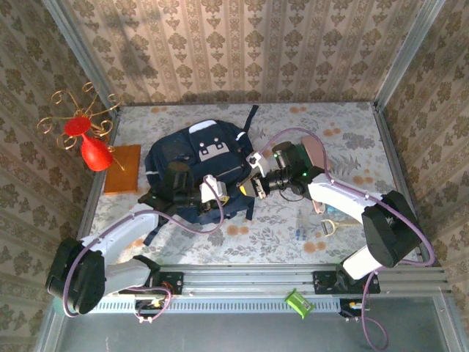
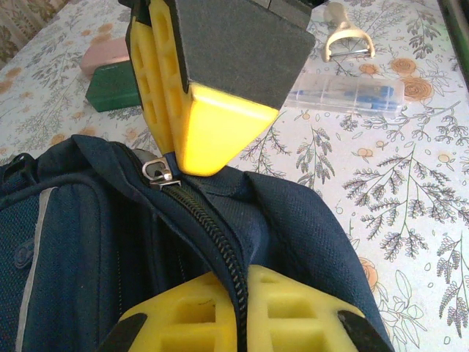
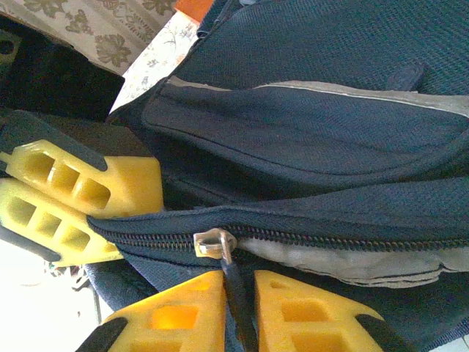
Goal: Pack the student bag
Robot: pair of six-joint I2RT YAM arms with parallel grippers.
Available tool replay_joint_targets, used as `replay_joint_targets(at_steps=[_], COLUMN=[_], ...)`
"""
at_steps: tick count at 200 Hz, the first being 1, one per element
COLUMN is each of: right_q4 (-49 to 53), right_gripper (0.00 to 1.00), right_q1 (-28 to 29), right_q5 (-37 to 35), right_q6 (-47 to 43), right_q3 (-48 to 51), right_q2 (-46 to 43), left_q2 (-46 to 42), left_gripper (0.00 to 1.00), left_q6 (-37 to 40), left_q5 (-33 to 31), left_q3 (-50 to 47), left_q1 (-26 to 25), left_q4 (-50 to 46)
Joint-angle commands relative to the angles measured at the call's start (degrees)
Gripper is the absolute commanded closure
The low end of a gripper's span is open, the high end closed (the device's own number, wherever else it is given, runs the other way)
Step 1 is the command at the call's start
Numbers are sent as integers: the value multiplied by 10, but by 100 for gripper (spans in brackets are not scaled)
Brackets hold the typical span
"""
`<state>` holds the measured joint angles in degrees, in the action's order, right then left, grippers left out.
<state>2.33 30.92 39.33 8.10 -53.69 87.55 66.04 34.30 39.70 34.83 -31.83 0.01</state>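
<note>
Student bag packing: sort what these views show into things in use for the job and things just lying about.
In use: student bag; zip pull; left gripper, shut on the bag's edge; right gripper, closing on the pull.
Lying about for now: red vase; peeler; clear pen case; green box.

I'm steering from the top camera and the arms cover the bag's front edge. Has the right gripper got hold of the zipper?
Observer: Not yet. On its wrist camera the right gripper is closing on the black zip pull between its fingers.
Operator: What is the left one doing?
Observer: The left gripper is clamped on the student bag, on its fabric right beside the zip.
Operator: Is the zip open at all?
Observer: Partly, it seems: pale grey lining shows in a gap on one side of the slider.
</note>
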Motion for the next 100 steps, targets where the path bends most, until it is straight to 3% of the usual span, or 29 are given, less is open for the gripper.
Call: replay_joint_targets(at_steps=[1, 31, 100], right_q4=[-17, -7, 148], right_gripper=[85, 100, 100], right_q1=[0, 0, -6], right_q5=[5, -28, -288], right_q6=[8, 8, 51], right_q3=[5, 17, 11], right_q2=[1, -15, -71], left_q2=[-1, 0, -10], left_gripper=[100, 100, 100], left_q6=[7, 9, 3], left_q5=[20, 12, 7], left_q3=[9, 10, 8], left_q1=[-5, -5, 4], left_q4=[29, 25, 25])
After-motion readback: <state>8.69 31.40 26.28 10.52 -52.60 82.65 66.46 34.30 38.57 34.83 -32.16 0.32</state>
